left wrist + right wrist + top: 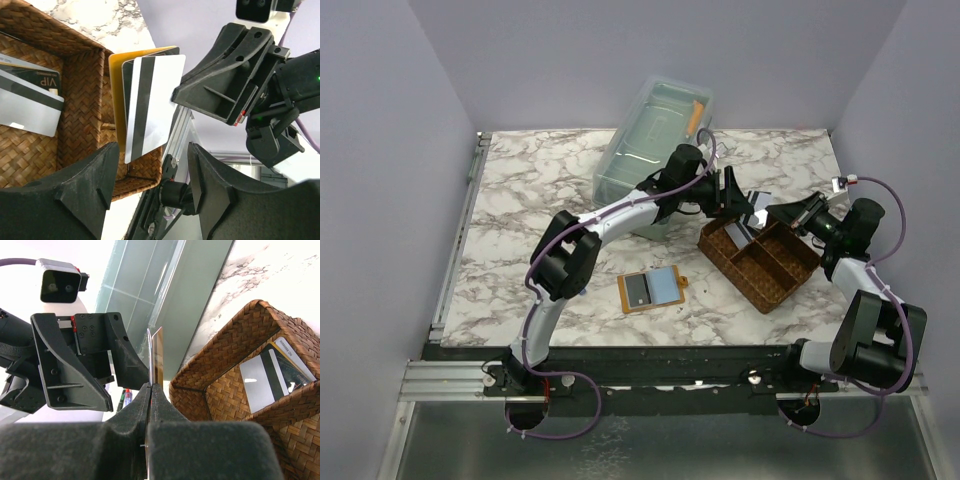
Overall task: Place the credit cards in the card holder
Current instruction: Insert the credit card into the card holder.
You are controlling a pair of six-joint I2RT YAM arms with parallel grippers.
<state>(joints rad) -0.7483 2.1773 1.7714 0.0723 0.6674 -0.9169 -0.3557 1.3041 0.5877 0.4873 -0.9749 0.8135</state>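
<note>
The table (520, 200) shows fine, and the woven tray (770, 275) shows its loose cards (30, 107). Near the table's near edge the card holder (653, 290) lies open. Meanwhile the left end effector (154, 165) gapes wide, and the right end effector (151, 387) pinches three credit cards (152, 100) above the tray's far edge.

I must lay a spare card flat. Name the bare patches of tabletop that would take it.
Bare marble lies left of the left arm, out to the table edge; also in front of the card holder and behind the woven tray. Crowded: between clear bin and tray, where left gripper and right gripper meet.
</note>
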